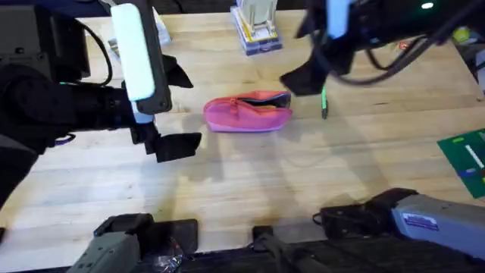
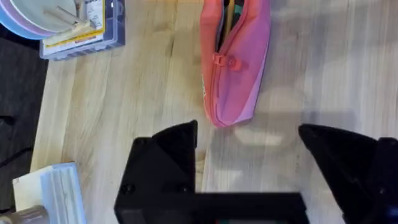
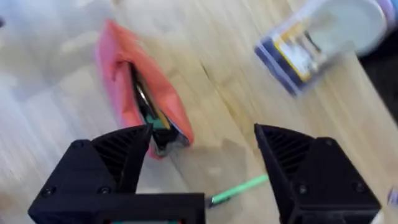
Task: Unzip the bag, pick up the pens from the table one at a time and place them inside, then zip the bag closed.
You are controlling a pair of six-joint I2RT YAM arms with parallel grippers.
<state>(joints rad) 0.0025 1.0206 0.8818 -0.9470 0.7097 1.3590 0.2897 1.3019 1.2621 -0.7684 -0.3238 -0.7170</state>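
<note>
The pink bag point(image 1: 248, 114) lies on the table point(image 1: 250, 189) at centre back, its zipper open along the top. In the left wrist view the bag point(image 2: 239, 68) shows slim pens inside its gap. One green pen point(image 1: 323, 102) lies on the wood just right of the bag. My left gripper point(image 1: 182, 110) hovers open at the bag's left end, apart from it. In its wrist view the left gripper point(image 2: 249, 149) holds nothing. My right gripper point(image 1: 305, 64) is open high above the green pen. The right wrist view shows the bag point(image 3: 140, 99), the pen point(image 3: 239, 190) and the empty right gripper point(image 3: 202, 149).
A clear box with a plate on it point(image 1: 256, 26) stands at the back, behind the bag. A green packet point(image 1: 466, 159) lies at the right edge. A pale block point(image 2: 53, 190) sits near the left arm. The table's front half is bare wood.
</note>
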